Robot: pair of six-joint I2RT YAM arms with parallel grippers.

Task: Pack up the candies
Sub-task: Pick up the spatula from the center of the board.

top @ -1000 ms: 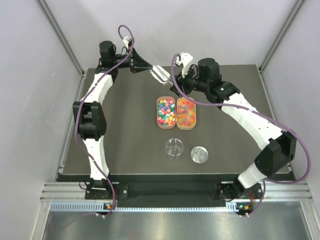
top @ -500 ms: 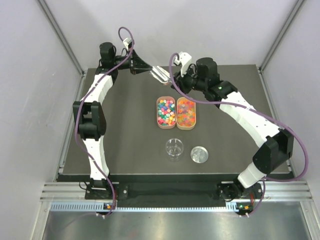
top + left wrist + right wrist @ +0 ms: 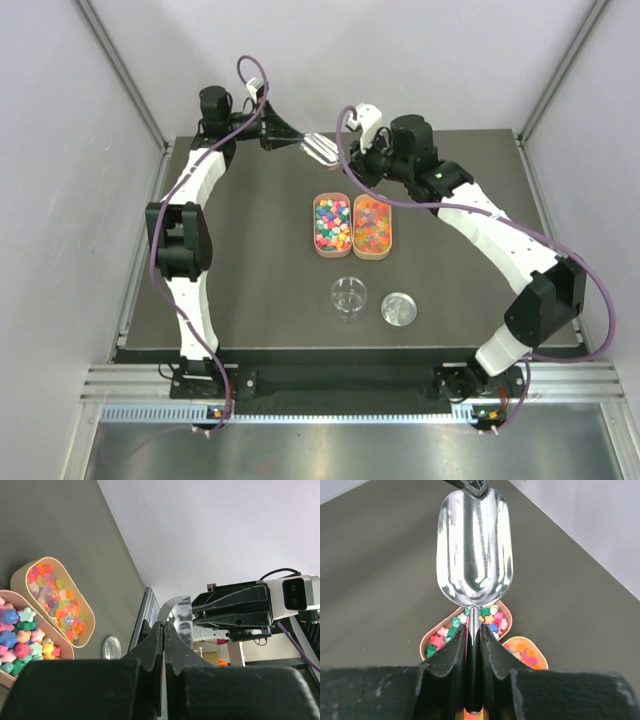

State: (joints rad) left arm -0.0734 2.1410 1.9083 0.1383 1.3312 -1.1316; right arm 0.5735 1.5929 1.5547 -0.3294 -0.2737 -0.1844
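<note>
Since a second ago the right pincer has slid in toward the left one and clenched on the handle of the one metal scoop. The left pincer stays clenched on the scoop's front rim. On the near side of both pincers lie two oval trays, touching, filled with the candies. Nearer still stand one clear cup and one lid.
</note>
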